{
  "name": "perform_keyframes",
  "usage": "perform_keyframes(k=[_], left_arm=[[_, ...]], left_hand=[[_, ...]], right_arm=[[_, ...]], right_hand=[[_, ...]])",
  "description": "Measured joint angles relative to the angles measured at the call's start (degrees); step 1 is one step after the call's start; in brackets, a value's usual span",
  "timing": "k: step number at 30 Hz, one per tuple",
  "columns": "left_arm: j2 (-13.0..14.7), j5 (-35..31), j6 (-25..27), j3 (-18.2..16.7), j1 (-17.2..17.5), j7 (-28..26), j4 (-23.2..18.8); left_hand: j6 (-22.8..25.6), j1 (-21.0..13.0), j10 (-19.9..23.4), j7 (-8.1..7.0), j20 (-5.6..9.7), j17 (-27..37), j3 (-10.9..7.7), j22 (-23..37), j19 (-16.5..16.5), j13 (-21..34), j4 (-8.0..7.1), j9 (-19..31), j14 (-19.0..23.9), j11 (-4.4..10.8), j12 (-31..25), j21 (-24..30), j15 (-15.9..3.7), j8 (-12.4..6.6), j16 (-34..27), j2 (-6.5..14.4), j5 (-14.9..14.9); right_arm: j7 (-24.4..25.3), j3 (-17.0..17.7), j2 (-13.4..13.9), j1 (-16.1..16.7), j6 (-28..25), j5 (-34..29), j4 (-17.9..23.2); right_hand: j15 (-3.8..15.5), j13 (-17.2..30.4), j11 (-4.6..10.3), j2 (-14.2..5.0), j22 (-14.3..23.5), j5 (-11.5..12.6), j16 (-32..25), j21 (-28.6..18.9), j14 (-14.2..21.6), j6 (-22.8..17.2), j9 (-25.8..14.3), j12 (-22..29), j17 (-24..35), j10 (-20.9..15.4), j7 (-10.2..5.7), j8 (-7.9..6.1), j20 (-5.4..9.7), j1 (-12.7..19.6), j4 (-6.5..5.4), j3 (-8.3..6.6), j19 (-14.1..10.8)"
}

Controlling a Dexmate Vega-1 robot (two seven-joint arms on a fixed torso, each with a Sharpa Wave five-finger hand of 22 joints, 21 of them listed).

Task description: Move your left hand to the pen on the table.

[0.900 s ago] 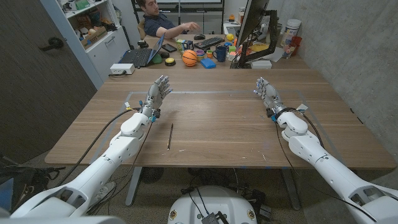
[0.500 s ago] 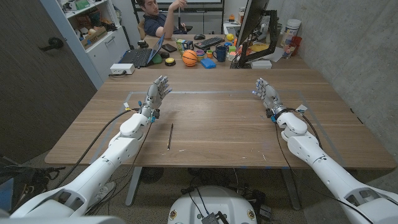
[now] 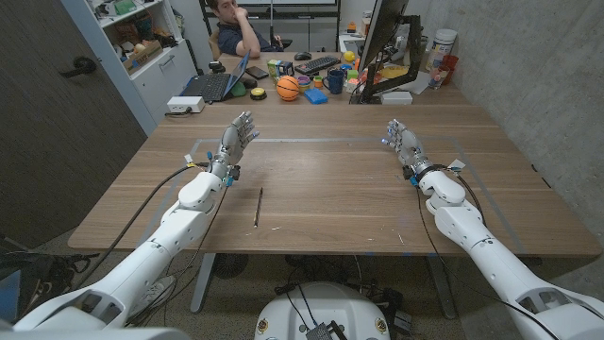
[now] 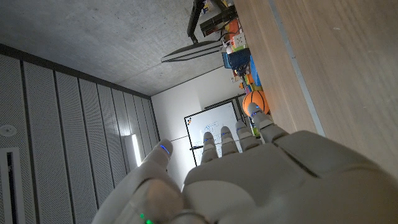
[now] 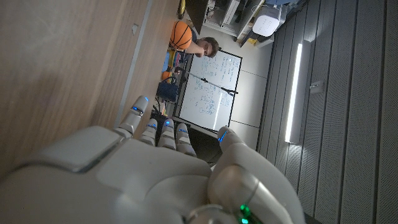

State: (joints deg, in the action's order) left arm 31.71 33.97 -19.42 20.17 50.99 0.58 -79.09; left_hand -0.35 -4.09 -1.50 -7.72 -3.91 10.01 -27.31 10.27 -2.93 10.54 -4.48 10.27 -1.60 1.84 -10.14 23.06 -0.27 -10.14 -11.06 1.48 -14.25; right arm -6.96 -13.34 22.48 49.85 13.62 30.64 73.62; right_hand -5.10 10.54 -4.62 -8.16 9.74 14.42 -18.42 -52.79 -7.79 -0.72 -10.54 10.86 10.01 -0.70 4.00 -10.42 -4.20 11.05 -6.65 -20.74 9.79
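Note:
A thin dark pen (image 3: 258, 205) lies on the wooden table (image 3: 330, 189), pointing away from me, near the front left of the middle. My left hand (image 3: 236, 141) stands beyond it and to its left, fingers spread and reaching away, holding nothing. Its palm (image 4: 261, 180) fills the left wrist view. My right hand (image 3: 402, 142) stands on the right side of the table, fingers apart and empty, and its palm (image 5: 143, 174) is in the right wrist view.
Along the far edge sit a laptop (image 3: 215, 83), a basketball (image 3: 288, 88), a blue mug (image 3: 336, 80), a monitor (image 3: 385, 38) and clutter. A person (image 3: 238, 26) sits behind. Thin tape lines (image 3: 311, 141) mark the table.
My left hand has barely moved. The person behind has pulled an arm in toward the head. The pen and my right hand have hardly moved.

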Motion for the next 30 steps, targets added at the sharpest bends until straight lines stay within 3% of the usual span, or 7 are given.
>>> perform_keyframes(k=[10, 30], left_arm=[[3.0, -5.2, -1.1, -0.8, 2.3, -2.7, -5.0], [11.5, -18.4, 0.6, -6.4, 11.3, -9.1, -19.9]], left_hand=[[-2.5, -0.3, -2.0, -2.5, -1.02, 0.0, 1.34, 0.0, 1.0, 0.0, 1.34, 0.0, -1.8, 0.21, 0.0, -1.3, 2.2, 0.0, 0.2, -2.6, -0.4], [-6.3, -1.3, -4.9, -4.47, -1.53, 0.3, 3.0, 0.2, 2.6, 0.0, 2.98, 0.0, -4.3, 0.44, 0.0, -3.4, 2.09, 0.0, 0.3, -5.3, -1.1]], right_arm=[[-0.8, 1.2, -1.2, 0.2, -0.4, -1.3, -0.2], [-1.8, 2.5, -2.4, 1.0, -1.5, -2.8, 0.6]], right_hand=[[0.0, 0.0, 0.01, 0.0, 0.0, 0.0, 0.0, 0.3, 0.0, 0.0, 0.0, 0.0, 0.3, 0.0, 0.0, 0.0, 0.0, 0.0, 0.0, 0.0, 0.0], [0.0, 0.0, 0.01, 0.0, 0.0, 0.0, 0.2, 0.7, 0.0, 0.0, 0.0, 0.0, 0.3, 0.0, -0.01, 0.0, 0.0, 0.0, -0.21, 0.22, 0.0]])
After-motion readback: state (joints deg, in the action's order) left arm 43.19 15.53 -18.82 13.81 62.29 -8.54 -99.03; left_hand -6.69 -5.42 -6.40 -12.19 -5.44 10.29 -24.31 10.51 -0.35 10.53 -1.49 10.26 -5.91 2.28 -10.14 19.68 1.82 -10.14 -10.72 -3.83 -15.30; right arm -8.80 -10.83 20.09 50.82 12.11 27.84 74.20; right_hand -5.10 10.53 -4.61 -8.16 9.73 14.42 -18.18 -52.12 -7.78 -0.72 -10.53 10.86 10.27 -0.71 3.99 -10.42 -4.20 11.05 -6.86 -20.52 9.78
